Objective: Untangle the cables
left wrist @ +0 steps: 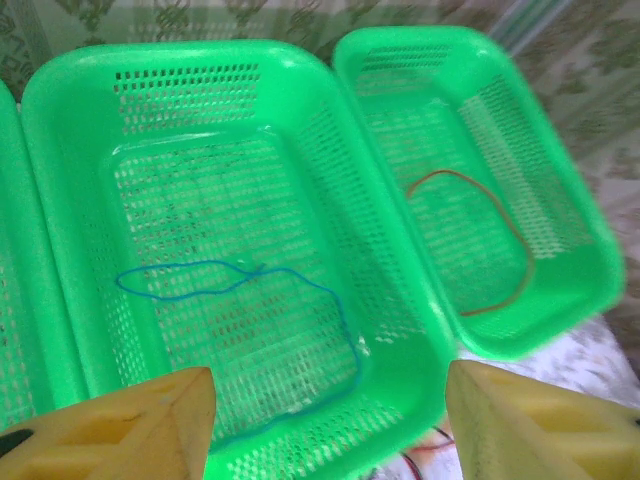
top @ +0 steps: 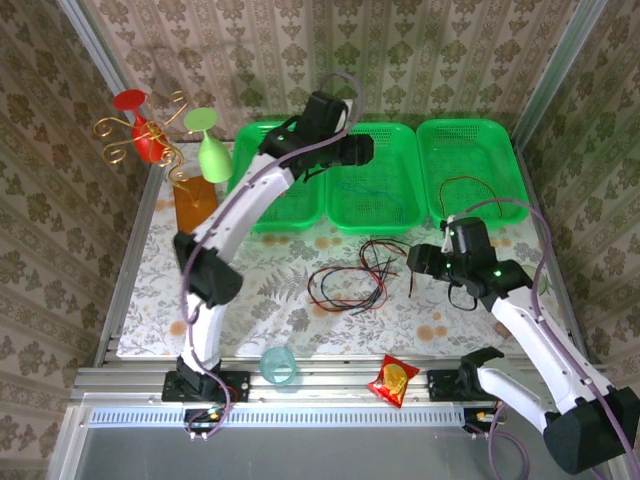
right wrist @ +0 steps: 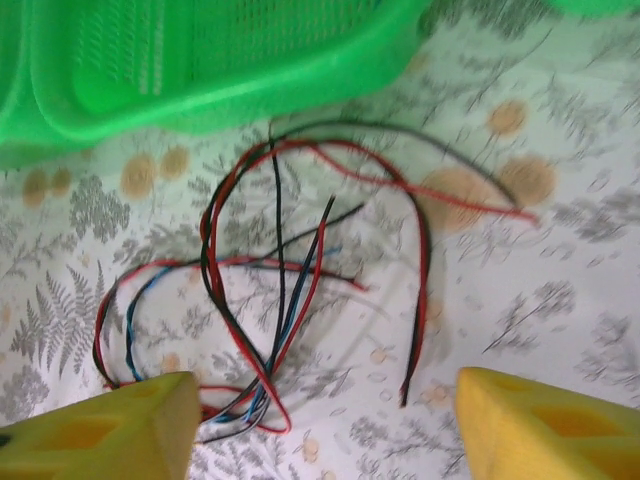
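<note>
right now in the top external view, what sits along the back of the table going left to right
red goblet, green goblet, left green basket, middle green basket, right green basket

White left arm (top: 245,200) and right arm (top: 530,330), black joints, purple-grey hoses (top: 505,202), yellow jaws

The left arm (top: 240,205) stretches far forward, and the left gripper (left wrist: 330,400) has its fingers (left wrist: 130,425) wide apart. The right arm (top: 530,320) bends, and the right gripper (right wrist: 325,405) gapes wide too.
</note>
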`<state>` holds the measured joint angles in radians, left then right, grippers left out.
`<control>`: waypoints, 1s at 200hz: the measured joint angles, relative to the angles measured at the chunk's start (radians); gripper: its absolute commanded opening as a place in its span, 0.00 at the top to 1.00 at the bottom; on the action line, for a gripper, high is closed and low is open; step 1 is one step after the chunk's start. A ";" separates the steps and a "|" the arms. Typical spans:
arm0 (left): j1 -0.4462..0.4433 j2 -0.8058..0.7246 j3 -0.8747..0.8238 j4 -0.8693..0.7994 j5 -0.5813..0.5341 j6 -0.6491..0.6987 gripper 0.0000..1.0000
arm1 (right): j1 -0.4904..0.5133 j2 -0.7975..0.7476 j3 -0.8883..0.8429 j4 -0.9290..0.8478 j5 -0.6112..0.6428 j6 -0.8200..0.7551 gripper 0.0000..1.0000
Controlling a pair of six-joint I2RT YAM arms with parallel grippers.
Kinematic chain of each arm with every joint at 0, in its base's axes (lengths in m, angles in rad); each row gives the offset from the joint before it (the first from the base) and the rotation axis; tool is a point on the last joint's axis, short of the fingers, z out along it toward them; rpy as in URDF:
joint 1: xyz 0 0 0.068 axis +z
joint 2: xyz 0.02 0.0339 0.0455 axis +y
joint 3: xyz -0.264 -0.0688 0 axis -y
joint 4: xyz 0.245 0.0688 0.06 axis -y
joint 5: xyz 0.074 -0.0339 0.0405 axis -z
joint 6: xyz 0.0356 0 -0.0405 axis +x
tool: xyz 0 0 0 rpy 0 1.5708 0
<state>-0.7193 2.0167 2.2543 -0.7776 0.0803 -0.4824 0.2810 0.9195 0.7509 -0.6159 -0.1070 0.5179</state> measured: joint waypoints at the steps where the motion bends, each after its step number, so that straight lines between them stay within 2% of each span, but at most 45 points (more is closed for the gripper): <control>1: 0.000 -0.013 -0.016 0.005 0.002 -0.001 0.38 | 0.002 0.001 -0.001 0.001 0.000 0.003 0.39; 15: -0.001 -0.144 -0.189 0.068 0.019 -0.023 0.39 | 0.046 0.019 -0.024 0.011 0.001 0.026 0.44; 45: 0.000 -0.377 -0.580 0.205 0.052 -0.095 0.40 | 0.117 0.061 -0.076 0.045 0.001 0.053 0.47; 94: -0.006 -0.570 -1.023 0.375 0.066 -0.235 0.40 | 0.179 0.148 -0.156 0.138 0.001 0.076 0.50; 136: -0.031 -0.697 -1.222 0.439 0.062 -0.327 0.41 | 0.222 0.240 -0.170 0.234 0.000 0.086 0.59; 200: -0.033 -0.844 -1.331 0.461 0.023 -0.390 0.42 | 0.230 0.383 -0.168 0.304 -0.016 0.055 0.68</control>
<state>-0.7525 1.1728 0.9230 -0.3164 0.1028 -0.8722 0.5110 1.3022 0.5831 -0.3122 -0.1230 0.5728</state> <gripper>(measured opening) 0.580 0.333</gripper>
